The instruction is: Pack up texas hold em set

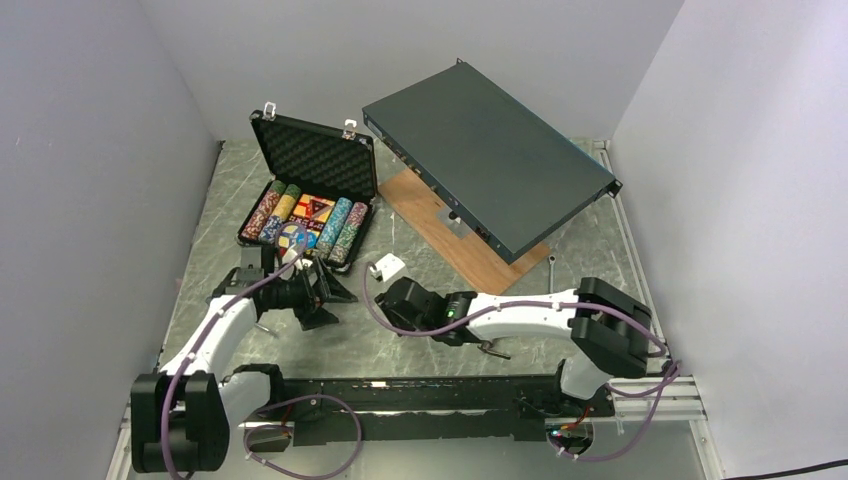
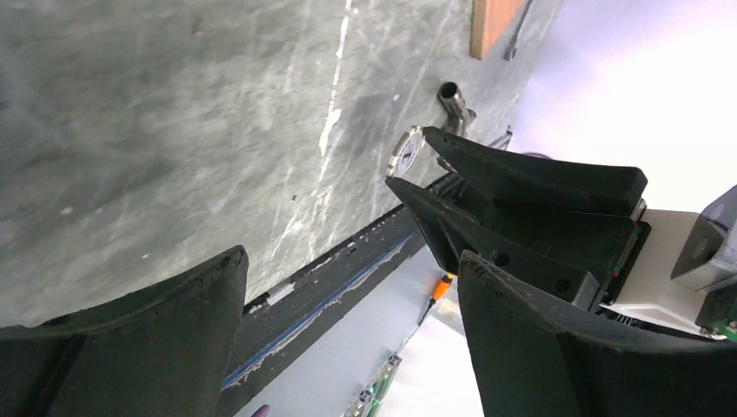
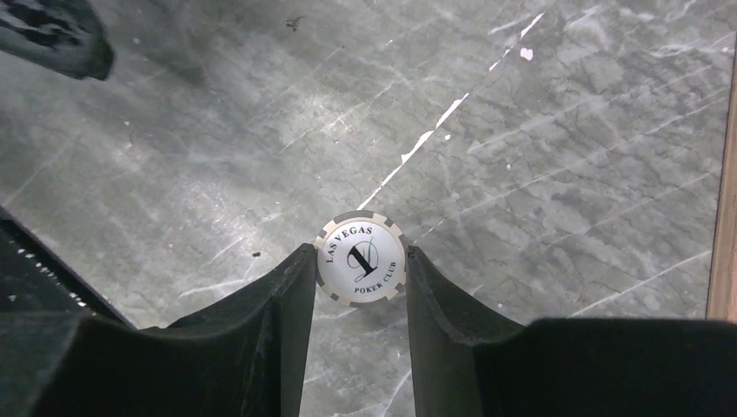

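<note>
Currently right pincer (image 3: 358,250) is nipped narrow on one white-grey chip (image 3: 361,261), gripped by its rim with the face to the wrist cam. Print reads "LAS VEGAS POKER CLUB" around a big "1". Chip is over bare marbled tabletop (image 3: 565,156) with open room all round the tips; wooden board (image 3: 727,217) edge shows at far right of that view. Left pincer (image 2: 352,259) is spread wide, nothing between the fingers, pointed across at the right pincer, tips near but apart. Briefcase (image 1: 318,157) of the set sits open just beyond the left pincer, and beyond and left of the right pincer. Lid is up with grey egg-crate foam, silver latches (image 1: 350,128) on its top edge, chip rows (image 1: 343,226) in the tray. Centre slot has a red triangle (image 1: 318,208) and a blue-yellow-white disc (image 1: 292,238); any writing there is too small to read. To the right of the right pincer the board carries a large dark-grey metal box (image 1: 490,160) that overhangs it. White walls close the left, back and right edges; black rail (image 1: 400,393) runs along the near edge behind both pincers. A strip of bare tabletop lies between the case and the right pincer.
</note>
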Controlling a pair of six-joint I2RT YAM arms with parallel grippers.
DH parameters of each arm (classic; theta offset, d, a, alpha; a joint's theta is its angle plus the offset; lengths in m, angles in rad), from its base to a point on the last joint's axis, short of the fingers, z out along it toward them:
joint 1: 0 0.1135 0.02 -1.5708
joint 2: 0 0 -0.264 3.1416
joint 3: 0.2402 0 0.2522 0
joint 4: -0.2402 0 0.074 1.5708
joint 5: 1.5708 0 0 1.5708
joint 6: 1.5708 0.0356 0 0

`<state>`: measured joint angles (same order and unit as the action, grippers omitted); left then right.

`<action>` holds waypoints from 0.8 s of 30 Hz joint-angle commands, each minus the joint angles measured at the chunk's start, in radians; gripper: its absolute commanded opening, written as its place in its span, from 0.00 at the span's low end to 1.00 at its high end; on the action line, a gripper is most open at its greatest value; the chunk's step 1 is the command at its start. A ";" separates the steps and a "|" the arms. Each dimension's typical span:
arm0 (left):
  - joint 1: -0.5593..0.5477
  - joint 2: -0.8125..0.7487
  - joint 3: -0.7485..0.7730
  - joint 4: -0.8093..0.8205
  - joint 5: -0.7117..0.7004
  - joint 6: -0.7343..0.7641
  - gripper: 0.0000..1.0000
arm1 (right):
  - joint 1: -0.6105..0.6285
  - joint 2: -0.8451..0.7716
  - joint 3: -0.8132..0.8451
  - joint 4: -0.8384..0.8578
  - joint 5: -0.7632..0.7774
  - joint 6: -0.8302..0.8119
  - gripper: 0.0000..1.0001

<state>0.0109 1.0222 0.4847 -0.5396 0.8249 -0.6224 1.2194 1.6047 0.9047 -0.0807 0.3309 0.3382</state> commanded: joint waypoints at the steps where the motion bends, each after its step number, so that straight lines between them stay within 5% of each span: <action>1: -0.044 0.058 0.071 0.077 0.095 0.055 0.91 | -0.003 -0.091 -0.020 0.075 -0.033 -0.039 0.39; 10: -0.165 0.167 0.129 0.203 0.183 0.050 0.83 | -0.003 -0.213 -0.054 0.123 -0.091 -0.088 0.39; 24: -0.277 0.229 0.116 0.392 0.229 -0.045 0.50 | -0.003 -0.257 -0.064 0.130 -0.114 -0.116 0.38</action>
<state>-0.2466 1.2411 0.5888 -0.2321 1.0096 -0.6502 1.2179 1.3888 0.8448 0.0021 0.2256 0.2379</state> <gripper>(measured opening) 0.533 0.414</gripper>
